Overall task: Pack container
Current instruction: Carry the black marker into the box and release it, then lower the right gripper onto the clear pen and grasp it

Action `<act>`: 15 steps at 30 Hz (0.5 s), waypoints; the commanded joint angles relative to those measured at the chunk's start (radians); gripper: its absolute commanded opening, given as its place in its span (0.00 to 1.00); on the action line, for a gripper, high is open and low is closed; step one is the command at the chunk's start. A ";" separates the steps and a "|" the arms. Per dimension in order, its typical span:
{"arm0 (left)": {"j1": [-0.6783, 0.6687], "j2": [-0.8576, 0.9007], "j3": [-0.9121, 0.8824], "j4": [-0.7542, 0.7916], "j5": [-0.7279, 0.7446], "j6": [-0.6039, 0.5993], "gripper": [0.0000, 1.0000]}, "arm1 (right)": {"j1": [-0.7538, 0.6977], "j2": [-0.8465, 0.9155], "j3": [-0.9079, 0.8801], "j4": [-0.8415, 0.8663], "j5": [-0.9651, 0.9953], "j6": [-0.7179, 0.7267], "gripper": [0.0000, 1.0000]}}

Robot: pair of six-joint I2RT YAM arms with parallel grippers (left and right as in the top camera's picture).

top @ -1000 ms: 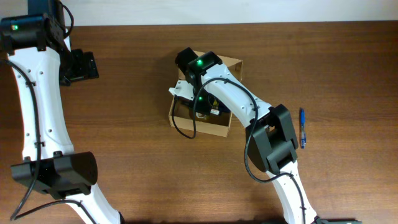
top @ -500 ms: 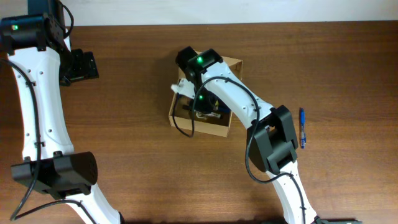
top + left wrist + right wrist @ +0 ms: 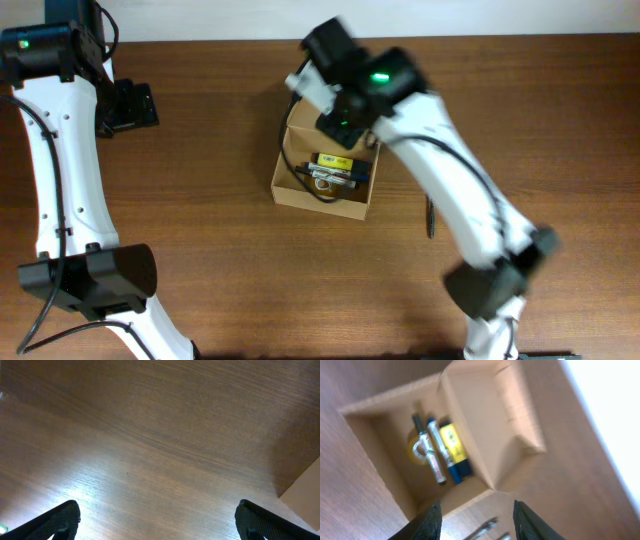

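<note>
The container (image 3: 290, 185) is a tan cardboard box, open, standing at the table's middle. Inside it lie markers and a yellow-and-blue item (image 3: 335, 168), also clear in the right wrist view (image 3: 452, 447). My right gripper (image 3: 477, 522) hangs above the box's rim, open, with nothing between its fingers. The right arm (image 3: 430, 140) is blurred and crosses over the box's far right side. My left gripper (image 3: 130, 105) is far to the left over bare wood, wide open and empty (image 3: 157, 520).
A pen-like thing (image 3: 485, 529) lies on the table just outside the box, seen between my right fingers. A tan corner (image 3: 305, 492) shows at the right edge of the left wrist view. The table's back edge meets a white wall (image 3: 200, 15).
My right gripper has opened and risen out of the box, and the right arm has swung up and back. The left arm has not moved.
</note>
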 commanded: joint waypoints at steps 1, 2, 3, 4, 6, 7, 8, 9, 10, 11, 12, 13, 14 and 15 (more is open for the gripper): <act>0.003 -0.009 -0.006 -0.001 -0.007 0.009 1.00 | -0.079 -0.153 -0.069 0.030 0.047 0.060 0.46; 0.003 -0.009 -0.006 -0.001 -0.007 0.008 1.00 | -0.111 -0.192 -0.105 0.047 0.055 0.073 0.47; 0.003 -0.009 -0.006 -0.001 -0.007 0.009 1.00 | -0.154 -0.235 -0.150 0.067 0.054 0.092 0.48; 0.003 -0.009 -0.006 -0.001 -0.007 0.008 1.00 | -0.195 -0.270 -0.189 0.080 0.053 0.121 0.50; 0.003 -0.009 -0.006 -0.001 -0.007 0.009 1.00 | -0.288 -0.324 -0.268 0.078 0.045 0.185 0.52; 0.003 -0.009 -0.006 -0.001 -0.007 0.009 1.00 | -0.323 -0.335 -0.296 0.068 0.044 0.214 0.52; 0.003 -0.009 -0.006 -0.001 -0.007 0.009 1.00 | -0.368 -0.342 -0.332 0.050 0.031 0.249 0.52; 0.003 -0.009 -0.006 -0.001 -0.007 0.009 1.00 | -0.404 -0.342 -0.362 0.041 0.003 0.261 0.52; 0.003 -0.009 -0.006 -0.001 -0.007 0.008 1.00 | -0.438 -0.340 -0.394 0.040 -0.037 0.263 0.53; 0.003 -0.009 -0.006 -0.001 -0.007 0.009 1.00 | -0.467 -0.334 -0.427 0.042 -0.075 0.264 0.56; 0.003 -0.009 -0.006 -0.001 -0.007 0.009 1.00 | -0.493 -0.327 -0.464 0.046 -0.102 0.273 0.58; 0.003 -0.009 -0.006 -0.001 -0.007 0.009 1.00 | -0.511 -0.317 -0.498 0.051 -0.111 0.282 0.61; 0.003 -0.009 -0.006 -0.001 -0.007 0.009 1.00 | -0.525 -0.307 -0.530 0.058 -0.113 0.285 0.63; 0.003 -0.009 -0.006 -0.001 -0.007 0.008 1.00 | -0.536 -0.295 -0.562 0.071 -0.113 0.285 0.63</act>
